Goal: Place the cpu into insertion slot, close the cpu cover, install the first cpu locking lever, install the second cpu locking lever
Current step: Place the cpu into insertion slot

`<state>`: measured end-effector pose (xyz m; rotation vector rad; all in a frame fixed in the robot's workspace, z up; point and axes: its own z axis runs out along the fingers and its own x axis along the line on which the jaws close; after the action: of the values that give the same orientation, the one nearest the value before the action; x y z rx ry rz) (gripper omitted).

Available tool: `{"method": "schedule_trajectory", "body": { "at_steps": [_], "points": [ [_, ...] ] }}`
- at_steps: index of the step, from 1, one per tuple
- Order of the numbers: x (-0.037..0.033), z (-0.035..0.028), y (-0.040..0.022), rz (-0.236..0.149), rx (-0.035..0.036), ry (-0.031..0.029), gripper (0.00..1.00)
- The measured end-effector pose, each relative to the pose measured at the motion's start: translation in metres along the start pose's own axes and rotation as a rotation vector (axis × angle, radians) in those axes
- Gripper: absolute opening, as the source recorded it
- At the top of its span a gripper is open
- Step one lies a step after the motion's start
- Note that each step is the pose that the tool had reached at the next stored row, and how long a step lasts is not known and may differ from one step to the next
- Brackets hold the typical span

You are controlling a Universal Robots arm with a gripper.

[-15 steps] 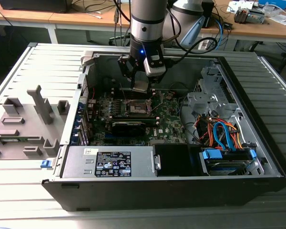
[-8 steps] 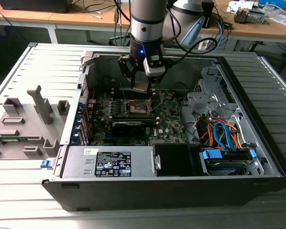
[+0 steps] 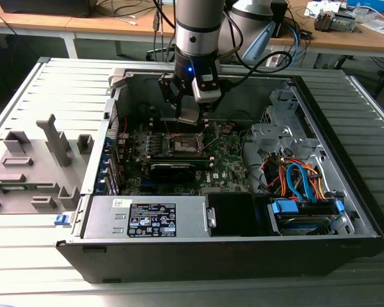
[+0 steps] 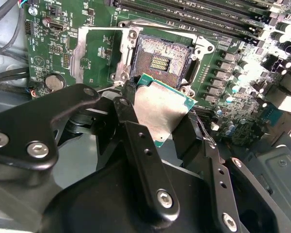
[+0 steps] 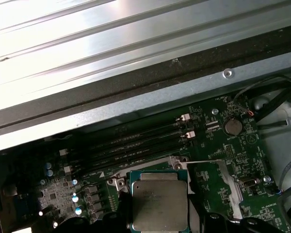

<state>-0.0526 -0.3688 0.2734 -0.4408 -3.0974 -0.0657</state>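
While the gripper (image 4: 160,116) hangs over the motherboard (image 4: 48,43), its fingers are clamped on the edges of the cpu (image 4: 161,104) (silver top showing in both wrist views), held above the bare insertion slot (image 4: 160,60). The cpu cover (image 4: 80,53) lies flipped open beside the slot.

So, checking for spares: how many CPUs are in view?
1: the cpu, gripped in the hand close to the empty CPU socket. Others could be hidden.

Cpu (image 4: 160,104): two edges hidden behind gripper (image 4: 157,116) fingers (image 4: 138,141). Insertion slot (image 5: 117,183): contacts covered by cpu in first wrist view. Arm (image 3: 198,25): upper part cut off in exterior view.
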Motion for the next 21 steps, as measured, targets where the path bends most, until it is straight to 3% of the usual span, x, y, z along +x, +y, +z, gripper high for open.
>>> {"method": "schedule_trajectory", "body": {
  "at_steps": [21],
  "points": [
    [0.0000,0.0005,0.0000,0.038,-0.0007,-0.0015,0.55]
  ]
}}
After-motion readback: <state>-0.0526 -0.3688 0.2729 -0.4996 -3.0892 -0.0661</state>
